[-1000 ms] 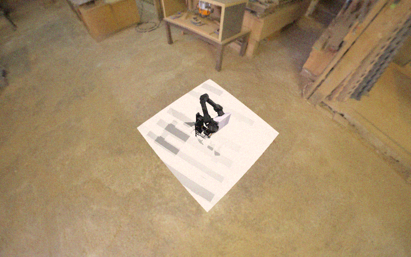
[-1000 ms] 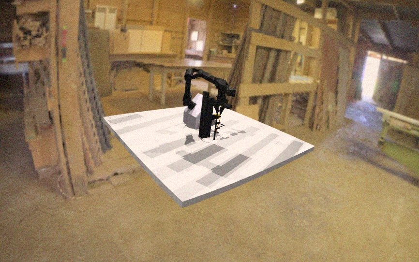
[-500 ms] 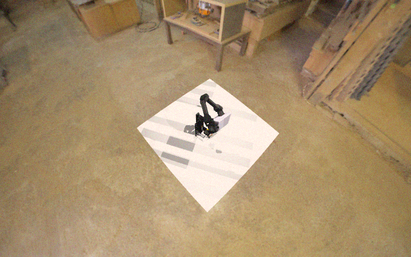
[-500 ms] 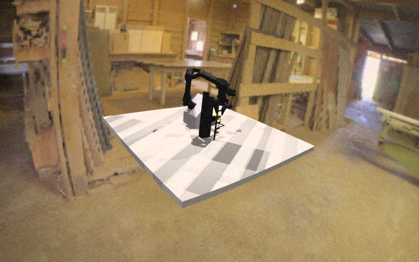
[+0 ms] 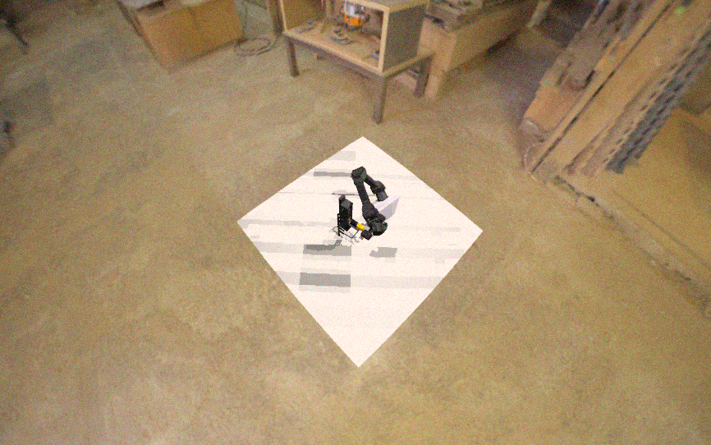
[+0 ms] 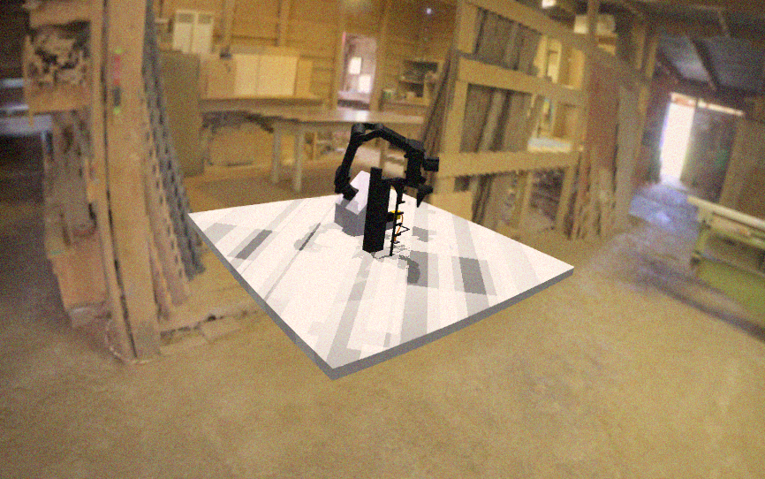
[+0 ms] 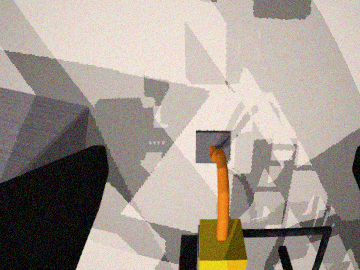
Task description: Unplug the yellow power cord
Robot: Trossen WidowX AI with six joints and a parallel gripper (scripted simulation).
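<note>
The black power strip [image 5: 344,213] [image 6: 375,211] stands upright on the white table. The yellow plug [image 5: 360,227] [image 6: 393,212] [image 7: 222,247] is beside it, above the table. A dark part lies between plug and strip in the top view; whether the plug is still seated cannot be told. The orange cord [image 7: 223,195] runs from the plug to a small grey block [image 7: 204,142]. My gripper [image 6: 411,196] [image 7: 238,159] is wide open, with nothing held. Its fingers are spread to either side in the wrist view. In the exterior view they hang above the plug; any contact is unclear.
A thin black wire frame [image 6: 393,237] [image 7: 295,232] stands beside the strip, close to the plug. A grey-white box [image 5: 388,207] [image 6: 349,217] is near the arm's base. The white table [image 5: 361,325] [image 6: 338,338] ends at open edges above the floor.
</note>
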